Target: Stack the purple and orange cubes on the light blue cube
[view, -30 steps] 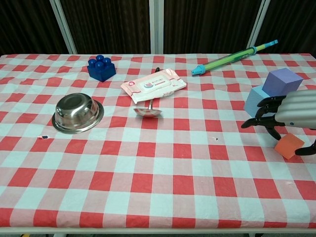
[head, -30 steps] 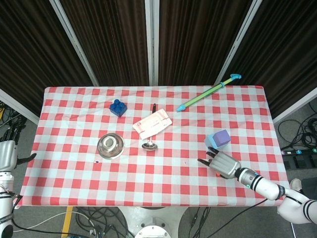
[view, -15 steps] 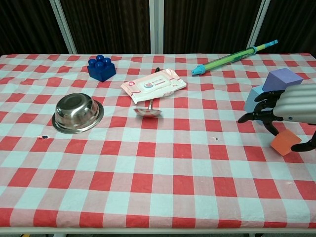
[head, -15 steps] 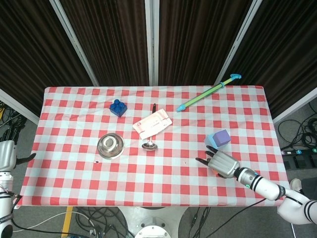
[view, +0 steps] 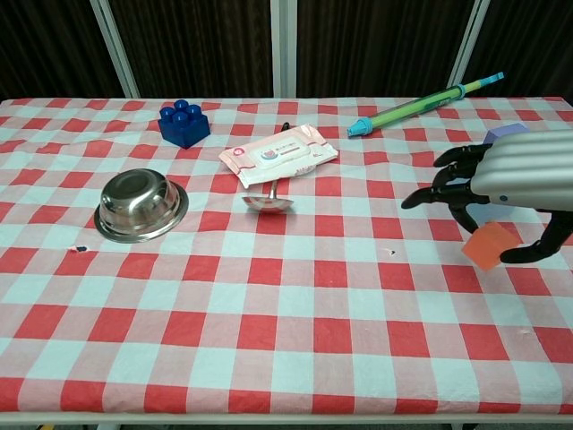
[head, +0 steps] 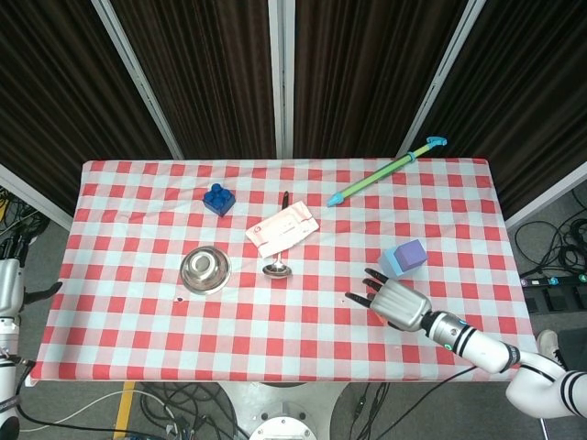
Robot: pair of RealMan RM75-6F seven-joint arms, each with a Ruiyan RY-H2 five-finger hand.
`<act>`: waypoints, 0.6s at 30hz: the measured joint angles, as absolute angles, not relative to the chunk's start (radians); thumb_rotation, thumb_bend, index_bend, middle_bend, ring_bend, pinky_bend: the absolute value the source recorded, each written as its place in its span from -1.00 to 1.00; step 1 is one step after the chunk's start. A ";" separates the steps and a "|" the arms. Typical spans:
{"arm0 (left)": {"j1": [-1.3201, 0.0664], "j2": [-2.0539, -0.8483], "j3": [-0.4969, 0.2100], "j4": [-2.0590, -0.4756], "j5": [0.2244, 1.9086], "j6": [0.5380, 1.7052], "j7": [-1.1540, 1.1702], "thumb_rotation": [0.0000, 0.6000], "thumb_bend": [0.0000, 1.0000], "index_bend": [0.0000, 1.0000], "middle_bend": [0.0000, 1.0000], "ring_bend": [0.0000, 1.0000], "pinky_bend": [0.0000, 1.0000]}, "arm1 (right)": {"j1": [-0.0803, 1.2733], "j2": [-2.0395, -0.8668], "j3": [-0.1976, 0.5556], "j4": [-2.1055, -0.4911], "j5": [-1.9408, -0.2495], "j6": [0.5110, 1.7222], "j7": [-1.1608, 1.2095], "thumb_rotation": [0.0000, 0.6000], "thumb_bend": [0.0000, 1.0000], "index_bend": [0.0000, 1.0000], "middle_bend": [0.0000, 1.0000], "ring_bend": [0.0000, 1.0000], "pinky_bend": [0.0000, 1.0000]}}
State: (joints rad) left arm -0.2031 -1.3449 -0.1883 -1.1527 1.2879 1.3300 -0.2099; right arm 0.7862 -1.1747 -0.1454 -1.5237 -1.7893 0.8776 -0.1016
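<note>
My right hand [view: 503,190] hovers over the table's right side and pinches the orange cube [view: 485,245] between thumb and fingers, off the cloth. In the head view the right hand [head: 394,302] hides that cube. The purple cube [head: 414,252] rests on the light blue cube [head: 394,263], just behind and right of the hand. In the chest view only a corner of the purple cube [view: 506,133] shows above the hand; the light blue one is hidden. My left hand [head: 8,284] hangs off the table's left edge, its fingers unclear.
A steel bowl [view: 141,205], a spoon [view: 269,202] and a pink wipes pack [view: 278,154] lie mid-table. A blue toy brick [view: 183,123] sits at the back left. A green and blue squirt tube [view: 430,100] lies at the back right.
My right hand has risen and shifted left, carrying the orange cube off the cloth. The purple and light blue cubes have stayed put.
</note>
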 measured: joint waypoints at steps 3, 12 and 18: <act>-0.201 -1.342 -0.191 -1.155 1.286 1.336 -0.211 1.00 -0.88 -0.58 -0.62 -0.67 -0.38 | 0.795 -1.140 -0.124 -1.590 -1.785 0.879 -0.146 1.00 -0.65 -0.87 -0.06 -0.73 -0.95; -0.196 -1.329 -0.194 -1.177 1.293 1.346 -0.227 1.00 -0.88 -0.58 -0.62 -0.67 -0.38 | 0.827 -0.998 -0.013 -1.777 -1.703 0.869 -0.298 1.00 -0.65 -0.87 -0.05 -0.73 -0.94; -0.198 -1.328 -0.190 -1.181 1.298 1.341 -0.231 1.00 -0.88 -0.58 -0.62 -0.67 -0.38 | 0.847 -0.947 0.051 -1.827 -1.582 0.826 -0.352 1.00 -0.65 -0.84 -0.02 -0.69 -0.93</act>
State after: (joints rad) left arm -0.1979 -1.3280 -0.1898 -1.1811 1.2978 1.3410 -0.2306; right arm 0.8472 -0.9470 0.0508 -1.8270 -1.5819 0.8260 -0.3517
